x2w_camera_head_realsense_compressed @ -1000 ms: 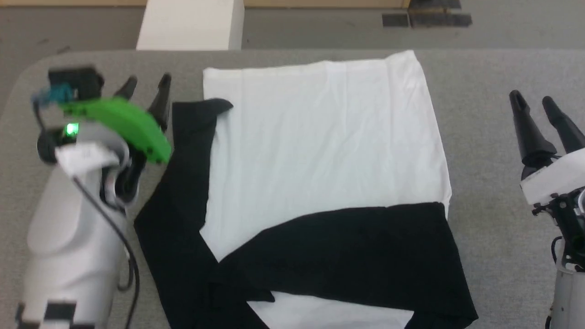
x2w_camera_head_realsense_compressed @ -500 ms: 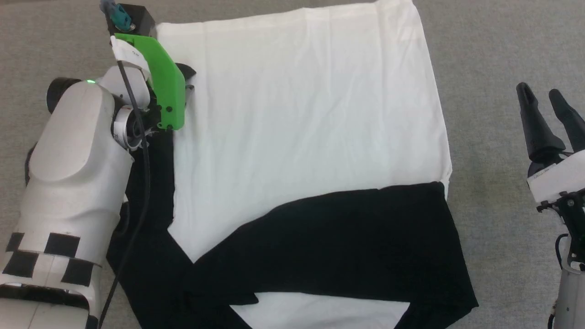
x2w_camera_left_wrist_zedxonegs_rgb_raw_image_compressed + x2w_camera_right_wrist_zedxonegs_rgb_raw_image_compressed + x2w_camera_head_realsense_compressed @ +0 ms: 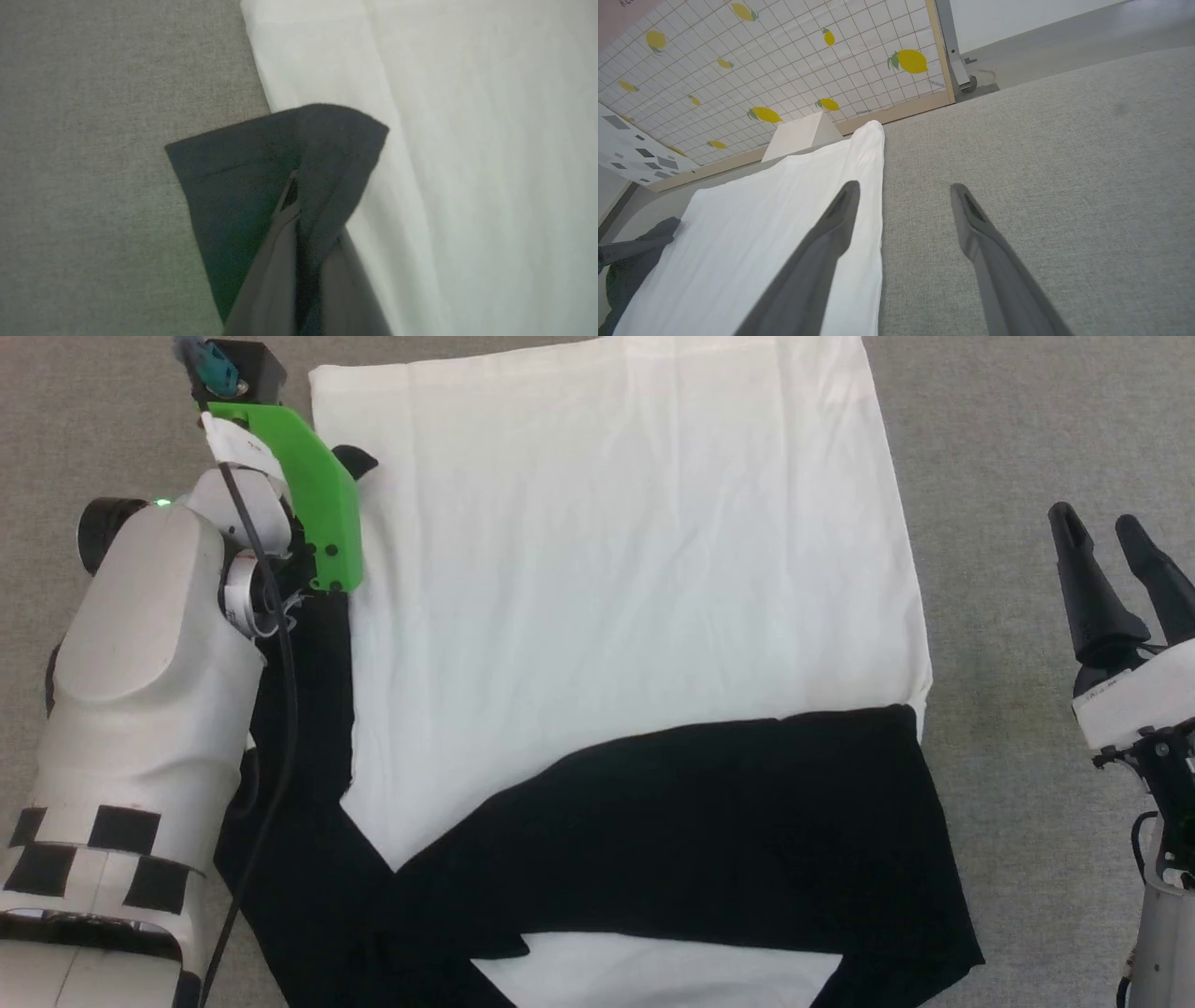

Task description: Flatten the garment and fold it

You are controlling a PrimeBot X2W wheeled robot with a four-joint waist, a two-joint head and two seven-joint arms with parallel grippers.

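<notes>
White cotton T-shirt (image 3: 607, 569), black-sleeved, has its cuff (image 3: 252, 158) newly pinched by the left claw (image 3: 292, 198), right claw (image 3: 1092, 523) spread alongside; a sleeve fold looks next.

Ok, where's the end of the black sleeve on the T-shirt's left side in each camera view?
Head view: black sleeve cuff upper left, beside the green wrist bracket.
Left wrist view: cuff at centre, pinched by the left gripper.
Right wrist view: cuff at lower-left edge.
Shared landmark: the white T-shirt body alongside it.
</notes>
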